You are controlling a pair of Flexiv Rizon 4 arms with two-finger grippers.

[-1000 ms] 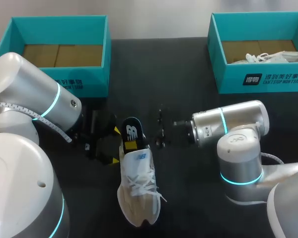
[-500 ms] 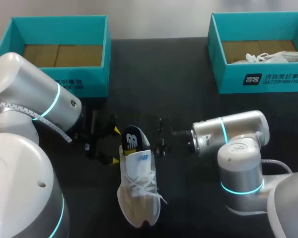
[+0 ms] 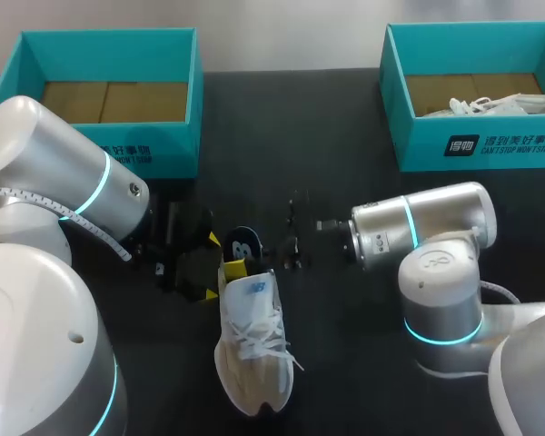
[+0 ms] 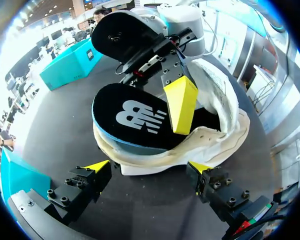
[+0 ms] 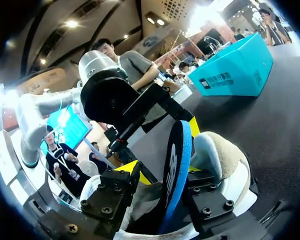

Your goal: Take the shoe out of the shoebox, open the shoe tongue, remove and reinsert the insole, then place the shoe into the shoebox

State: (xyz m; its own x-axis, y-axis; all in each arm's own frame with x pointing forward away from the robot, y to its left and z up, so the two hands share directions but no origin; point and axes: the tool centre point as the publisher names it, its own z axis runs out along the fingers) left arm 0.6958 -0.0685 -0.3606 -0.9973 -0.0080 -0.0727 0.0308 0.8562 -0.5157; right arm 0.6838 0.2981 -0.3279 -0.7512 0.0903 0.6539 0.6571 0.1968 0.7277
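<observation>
A white and beige shoe [image 3: 252,350] lies on the black table, toe toward me. A dark blue insole [image 3: 242,243] sticks out of its heel opening. My left gripper [image 3: 203,265] is open, its yellow tips both to the left of the heel; in the left wrist view the shoe [image 4: 225,115] lies beyond the open fingers. My right gripper [image 3: 293,234] is at the heel from the other side. In the right wrist view the insole [image 5: 176,165] stands edge-on between the parted fingers of my right gripper [image 5: 162,175], with a gap on one side.
A teal shoebox [image 3: 163,154] with a bare cardboard floor stands at the back left. A second teal shoebox [image 3: 490,145] holding a white shoe stands at the back right. Bare black tabletop lies between them and around the shoe.
My right gripper has opened and let go of the insole. The right arm dipped toward the shoe and drew back a little. The insole sits lower in the heel.
</observation>
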